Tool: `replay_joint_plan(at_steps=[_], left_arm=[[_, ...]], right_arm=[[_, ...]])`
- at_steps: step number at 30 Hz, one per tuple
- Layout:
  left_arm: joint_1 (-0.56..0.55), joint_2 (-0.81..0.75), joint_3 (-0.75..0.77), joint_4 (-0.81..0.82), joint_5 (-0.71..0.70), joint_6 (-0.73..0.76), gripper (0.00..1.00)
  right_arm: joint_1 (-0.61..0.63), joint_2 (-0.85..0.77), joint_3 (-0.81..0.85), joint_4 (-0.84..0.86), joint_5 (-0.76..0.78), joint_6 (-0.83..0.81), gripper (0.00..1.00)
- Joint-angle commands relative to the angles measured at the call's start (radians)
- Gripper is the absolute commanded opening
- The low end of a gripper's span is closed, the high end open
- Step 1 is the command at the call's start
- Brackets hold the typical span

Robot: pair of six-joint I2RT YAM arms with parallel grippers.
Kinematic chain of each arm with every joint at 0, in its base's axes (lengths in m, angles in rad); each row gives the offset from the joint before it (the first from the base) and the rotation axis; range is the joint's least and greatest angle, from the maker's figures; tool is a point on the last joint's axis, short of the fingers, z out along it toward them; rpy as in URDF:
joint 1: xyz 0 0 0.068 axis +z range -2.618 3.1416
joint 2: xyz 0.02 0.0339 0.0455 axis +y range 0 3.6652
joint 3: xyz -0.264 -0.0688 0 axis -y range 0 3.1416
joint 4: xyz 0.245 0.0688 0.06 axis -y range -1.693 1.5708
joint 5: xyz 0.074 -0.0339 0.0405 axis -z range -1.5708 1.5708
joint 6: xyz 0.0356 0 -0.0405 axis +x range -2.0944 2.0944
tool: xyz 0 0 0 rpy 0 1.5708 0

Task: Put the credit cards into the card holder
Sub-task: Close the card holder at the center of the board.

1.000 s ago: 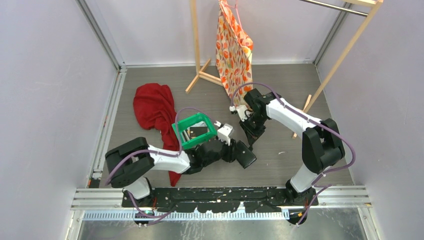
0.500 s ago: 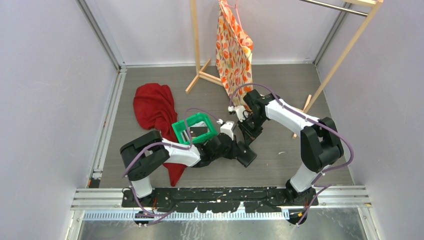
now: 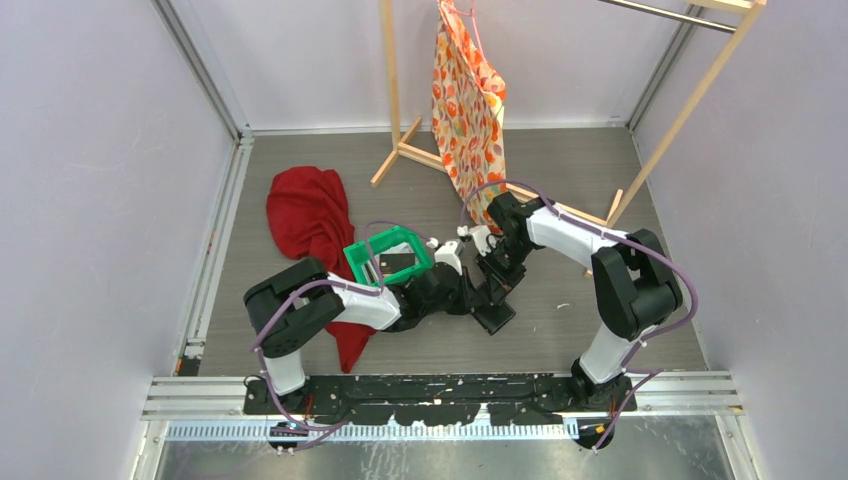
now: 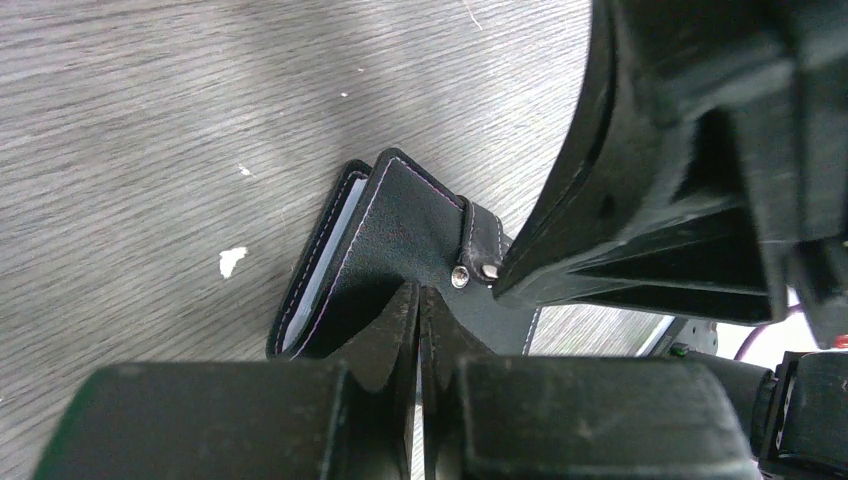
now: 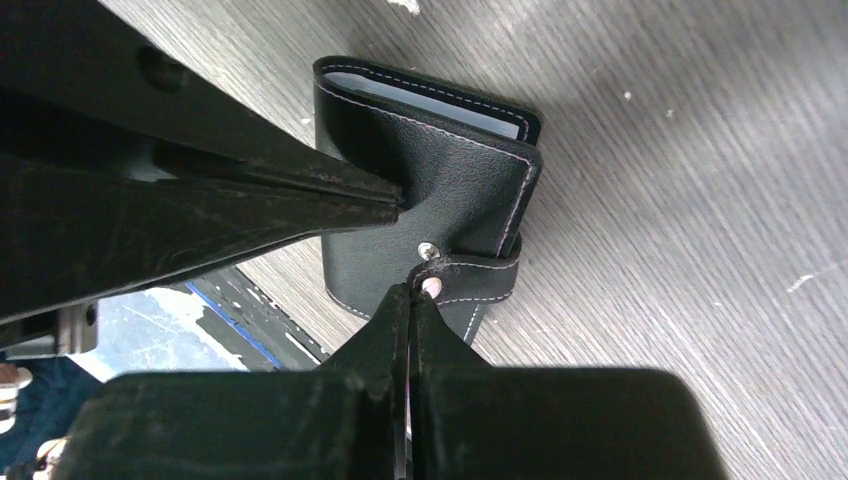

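Observation:
The black card holder point(image 4: 400, 225) lies folded on the grey floor, with a pale lining edge showing at its open side. It also shows in the right wrist view point(image 5: 440, 170). Its snap tab point(image 5: 485, 280) is off its stud. My left gripper point(image 4: 418, 292) is shut, tips pressing on the holder's cover. My right gripper point(image 5: 410, 290) is shut, tips touching the tab's end; I cannot tell whether they pinch it. In the top view both grippers meet over the holder and partly hide it. A dark card point(image 3: 397, 263) lies in the green tray point(image 3: 365, 252).
A red cloth point(image 3: 308, 215) lies left of the tray and runs under the left arm. A wooden rack point(image 3: 395, 100) with a patterned orange cloth point(image 3: 465, 100) stands behind. A second wooden rack leg point(image 3: 640, 170) stands at the right.
My left gripper has come down to the holder, turning. My right gripper has come down and left to meet it.

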Motion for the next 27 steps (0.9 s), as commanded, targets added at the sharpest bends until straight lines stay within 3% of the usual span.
replay_joint_plan(at_steps=[1, 27], left_arm=[[0.0, 0.029, -0.025, -0.048, 0.023, -0.006, 0.04], [0.0, 0.046, -0.008, -0.044, 0.039, -0.009, 0.03]], right_arm=[[0.003, 0.008, -0.021, 0.015, -0.027, 0.003, 0.01], [0.016, 0.041, -0.012, 0.053, -0.036, 0.064, 0.01]])
